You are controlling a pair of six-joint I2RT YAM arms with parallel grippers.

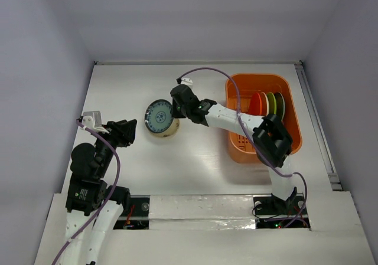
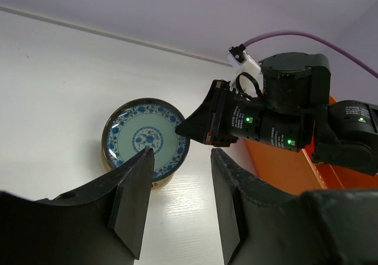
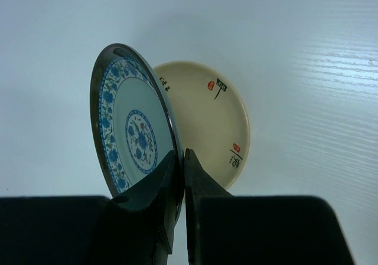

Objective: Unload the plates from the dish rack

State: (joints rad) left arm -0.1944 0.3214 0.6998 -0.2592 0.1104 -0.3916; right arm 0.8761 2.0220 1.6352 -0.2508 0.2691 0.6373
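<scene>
Right wrist: R gripper (image 3: pixel 180 157) tight on blue-white plate (image 3: pixel 133 129) rim over cream plate (image 3: pixel 208 117); L gripper (image 2: pixel 180 159) jaws part-open, empty.

blue-patterned plate (image 3: pixel 133 129) tilted edge-up over cream plate (image 3: pixel 207 117)

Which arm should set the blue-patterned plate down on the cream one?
Right. The right gripper is shut on the blue-patterned plate at its rim, beside the cream plate. The left gripper is open and empty, off to the side.
</scene>
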